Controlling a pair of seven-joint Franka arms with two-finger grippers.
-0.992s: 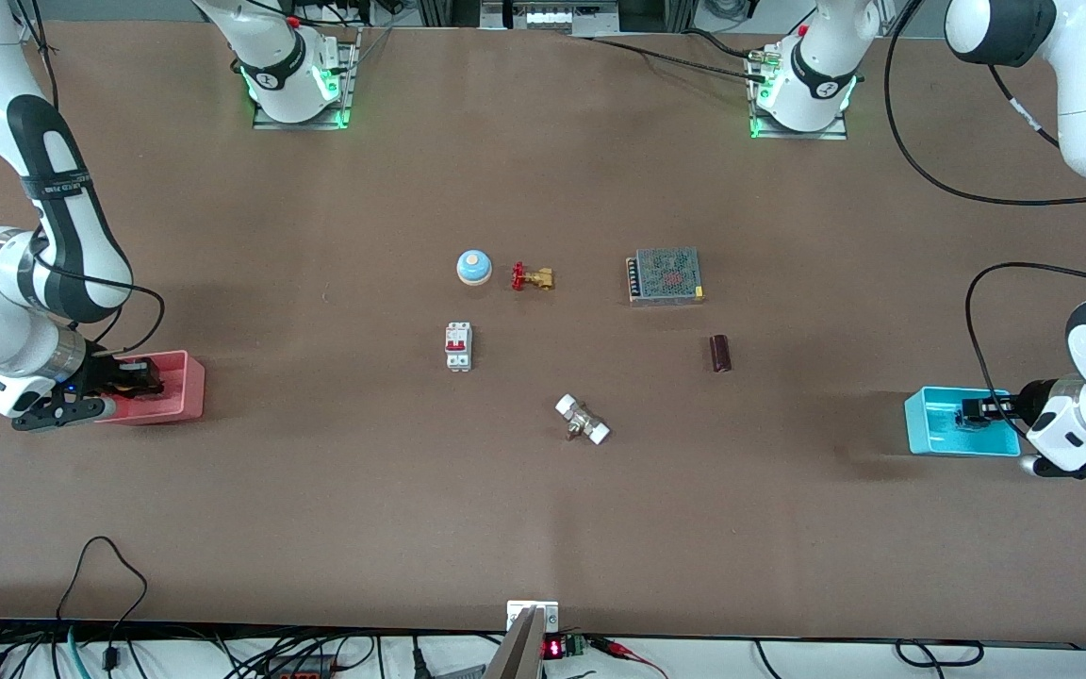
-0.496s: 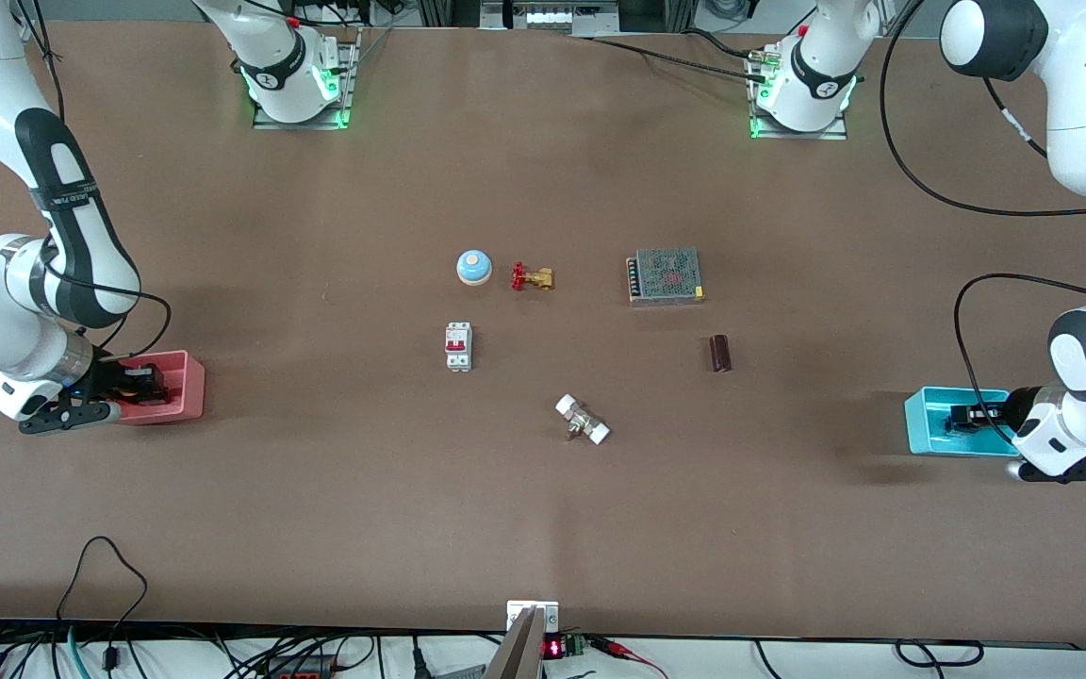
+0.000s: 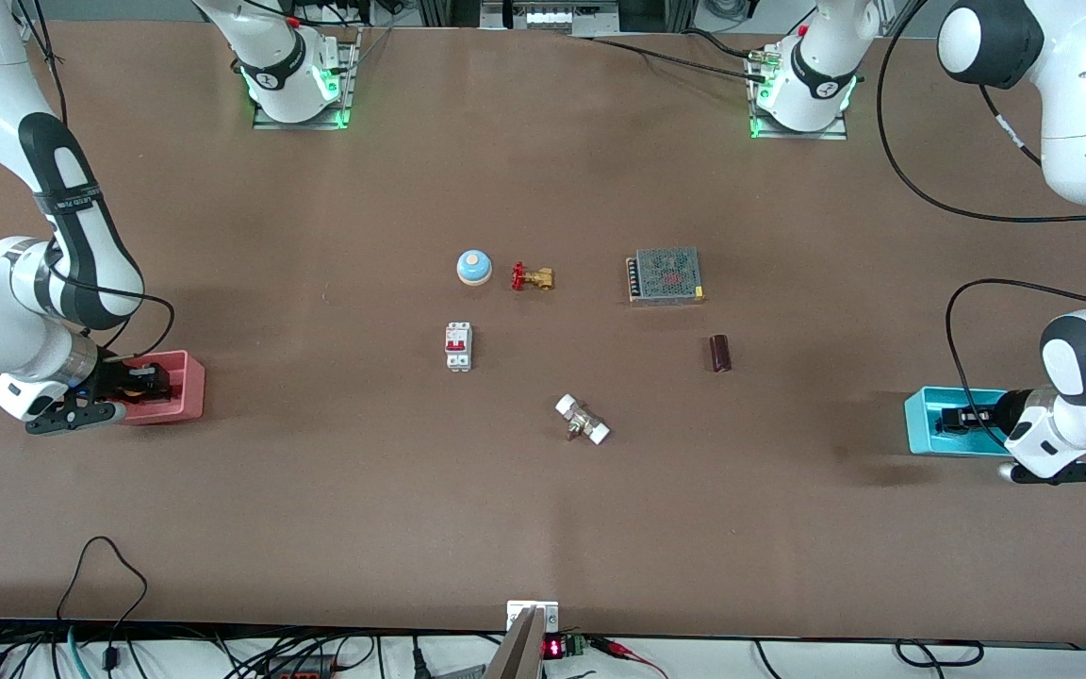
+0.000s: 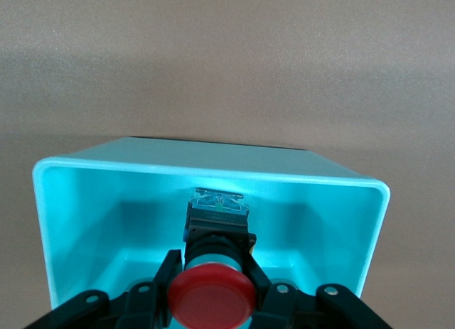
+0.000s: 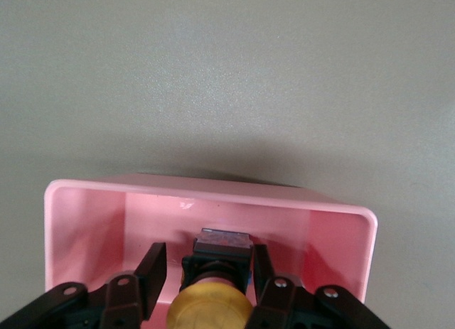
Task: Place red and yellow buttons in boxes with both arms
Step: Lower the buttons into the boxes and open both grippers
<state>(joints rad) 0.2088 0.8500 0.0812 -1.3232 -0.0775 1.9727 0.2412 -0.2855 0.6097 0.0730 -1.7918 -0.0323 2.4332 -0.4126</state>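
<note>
— Brown tabletop (image 3: 317, 471). Where's the left gripper (image 4: 213, 290)?
— Inside the cyan box (image 4: 85, 180) at the left arm's end. Jaws clenched on the red button (image 4: 211, 297), black body pointing into the box.
— Right gripper (image 5: 206, 276)?
— In the pink box (image 5: 78, 201) at the right arm's end, jaws opened around the yellow button (image 5: 210, 309).

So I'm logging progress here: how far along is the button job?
Nearly done. Left gripper holds the red button inside the cyan box; right gripper has released the yellow button inside the pink box. Left: release the red button, withdraw.
</note>
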